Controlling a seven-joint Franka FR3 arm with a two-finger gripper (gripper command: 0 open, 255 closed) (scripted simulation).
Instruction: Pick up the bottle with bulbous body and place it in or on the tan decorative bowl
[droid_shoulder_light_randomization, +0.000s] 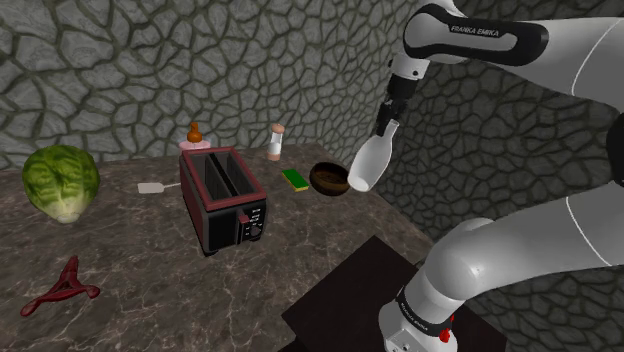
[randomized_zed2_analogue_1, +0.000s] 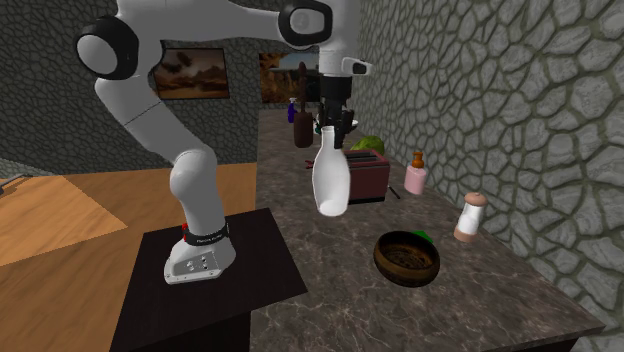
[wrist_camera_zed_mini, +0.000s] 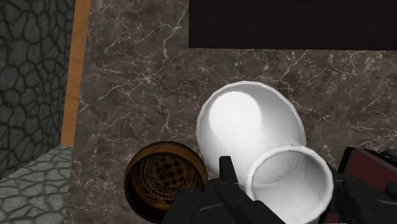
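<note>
Black fingers closed on neck of white bottle, held aloft, near brown bowl

You're in home kitchen: dark marbled counter, red toaster, cabbage far left, sponge, stone walls, wood floor, framed picture.

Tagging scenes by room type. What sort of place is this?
Most likely a kitchen counter: a dark marbled countertop against a stone wall, carrying a red toaster, a green cabbage and a sponge. The gripper holds a white bottle over it.
</note>
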